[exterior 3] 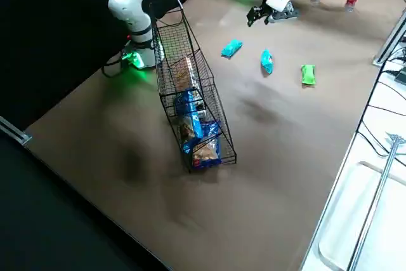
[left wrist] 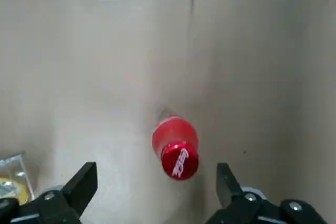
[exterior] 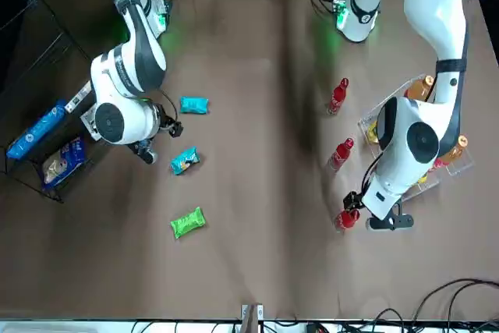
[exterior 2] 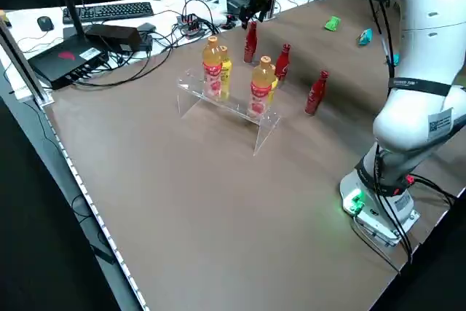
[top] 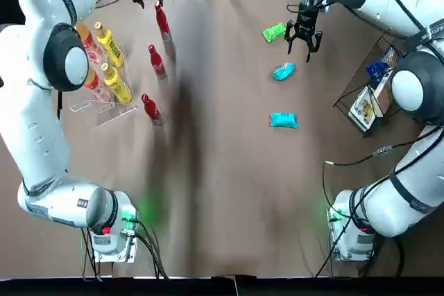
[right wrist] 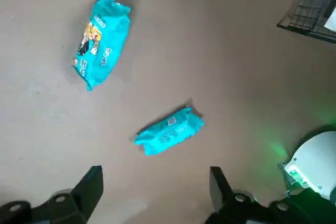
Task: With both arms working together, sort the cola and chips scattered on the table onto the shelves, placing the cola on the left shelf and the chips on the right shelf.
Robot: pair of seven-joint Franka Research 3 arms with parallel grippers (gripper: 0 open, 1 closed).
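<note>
Three red cola bottles stand upright: the far one point(top: 163, 22), a middle one point(top: 157, 62) and a near one point(top: 151, 109), all beside the clear left shelf point(top: 104, 110). My left gripper point(left wrist: 155, 182) hovers open over the far cola's cap point(left wrist: 179, 159), its fingers wide on either side. The green chips point(top: 274, 32) and two teal chips packets point(top: 283, 71) point(top: 284, 120) lie flat on the table. My right gripper point(top: 304, 38) hangs open above the table, between the green packet and the nearer teal one, holding nothing. The black wire right shelf point(top: 347, 98) is at the right edge.
Tall orange and yellow bottles point(top: 111, 46) fill the acrylic rack. Blue bags and a white box point(exterior 3: 193, 128) lie in the wire basket. Cables and a keyboard point(exterior 2: 109, 11) sit beyond the table's far edge. Both arm bases point(top: 114, 230) glow green at the near edge.
</note>
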